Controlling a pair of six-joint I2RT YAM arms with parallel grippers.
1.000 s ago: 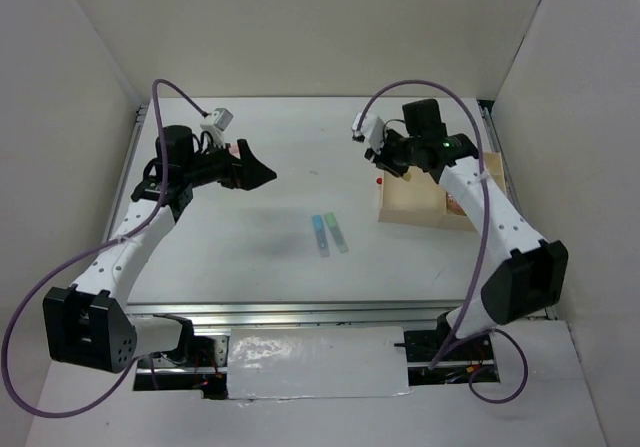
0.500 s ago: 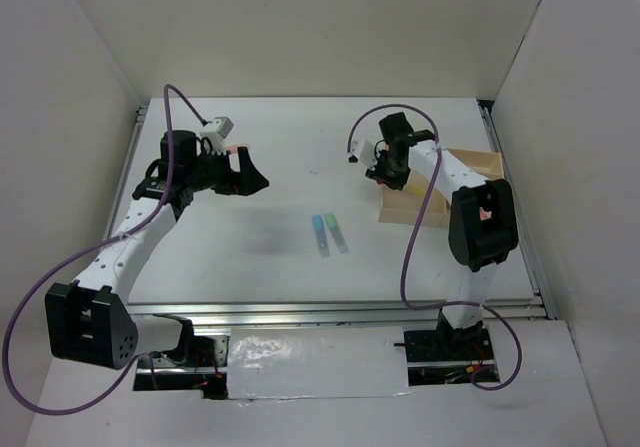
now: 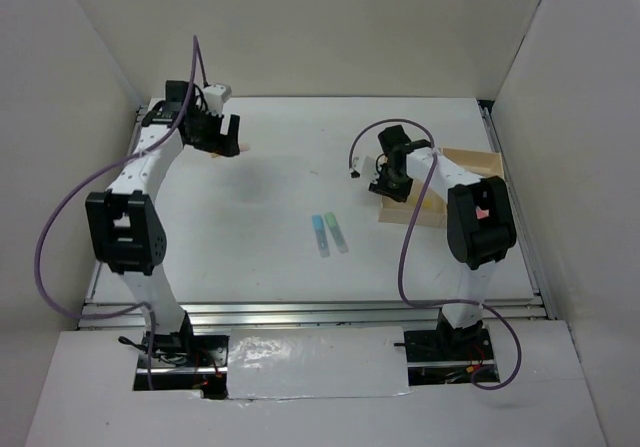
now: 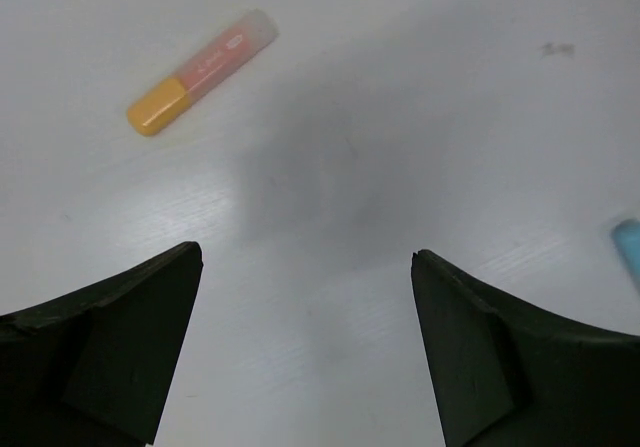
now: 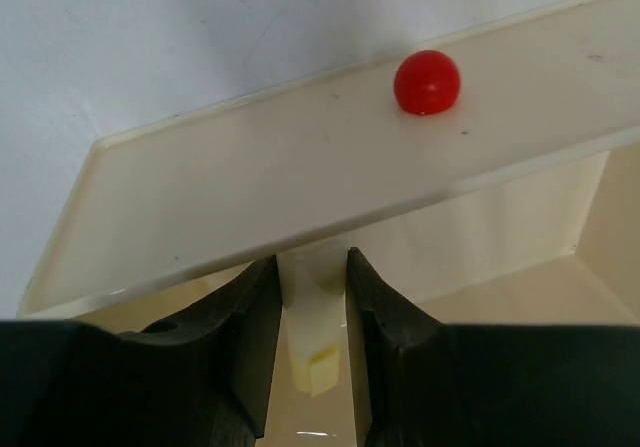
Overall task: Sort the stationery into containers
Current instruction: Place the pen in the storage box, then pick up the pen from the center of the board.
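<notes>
Right now my right gripper (image 5: pixel 311 267) pinches the yellow stick (image 5: pixel 318 342) just inside the tray (image 5: pixel 250 187) wall. Letting go this close could catch the rim and tip it outside. My left gripper (image 4: pixel 305 257) hangs wide open, empty, near the orange stick (image 4: pixel 200 72).

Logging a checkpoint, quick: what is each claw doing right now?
Left claw: open, empty.
Right claw: closed on the yellow stick, over the tray.
</notes>
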